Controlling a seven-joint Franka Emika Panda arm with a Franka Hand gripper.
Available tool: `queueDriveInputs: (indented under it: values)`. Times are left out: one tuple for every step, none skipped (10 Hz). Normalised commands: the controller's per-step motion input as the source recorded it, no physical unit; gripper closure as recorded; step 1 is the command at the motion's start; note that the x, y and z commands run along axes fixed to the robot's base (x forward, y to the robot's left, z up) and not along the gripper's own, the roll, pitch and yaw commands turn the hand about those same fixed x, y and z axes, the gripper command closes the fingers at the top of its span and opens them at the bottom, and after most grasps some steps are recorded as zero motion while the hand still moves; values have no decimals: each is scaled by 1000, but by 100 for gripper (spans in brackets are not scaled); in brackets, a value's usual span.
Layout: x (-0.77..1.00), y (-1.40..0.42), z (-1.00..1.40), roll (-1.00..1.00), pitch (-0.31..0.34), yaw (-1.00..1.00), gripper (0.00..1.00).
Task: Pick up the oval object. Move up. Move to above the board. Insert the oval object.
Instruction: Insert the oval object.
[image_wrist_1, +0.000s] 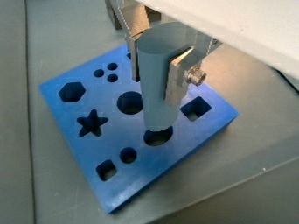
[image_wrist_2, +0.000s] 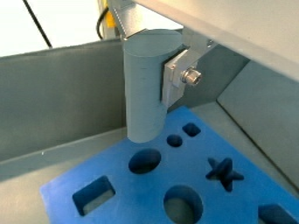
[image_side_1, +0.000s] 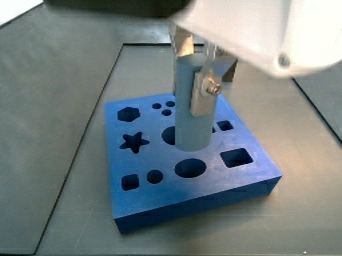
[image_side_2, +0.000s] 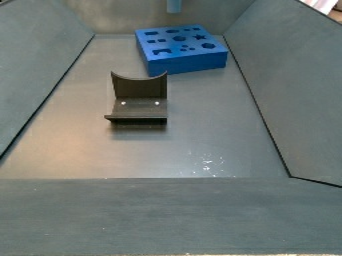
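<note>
Gripper (image_wrist_1: 158, 66) clamps oval object (image_wrist_1: 156, 87) upright over board (image_wrist_1: 70, 118); lower end still clear above it. Fixture (image_side_2: 136, 100) well apart.

- Matt, smooth pale plastic, seemingly: the oval object (image_wrist_1: 156, 83), clamped in the gripper (image_wrist_1: 160, 66) above the board (image_side_1: 254, 180).
- Matt blue board.
- Brushed silver metal fingers (image_wrist_2: 179, 74).
- Dull grey floor (image_side_2: 160, 150).

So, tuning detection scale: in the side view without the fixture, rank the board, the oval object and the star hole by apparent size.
1. the board
2. the oval object, gripped upright by the hand over the board
3. the star hole, clearly smallest
</note>
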Motion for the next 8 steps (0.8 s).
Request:
queueDriveInputs:
  values:
    - [280,-3,-106,409,9,0,100]
    - [277,-120,-57,229,4,0,100]
    - [206,-109,-6,124,0,-29,100]
    - [37,-97,-246,123,-3,-11,100]
    - [0,-69,-826,196,-130,-51,100]
    - [0,0,-894,110,-141,-86,100]
    - [0,0,-763,90,-111,-74,100]
    - [0,0,-734,110,-110,-63,100]
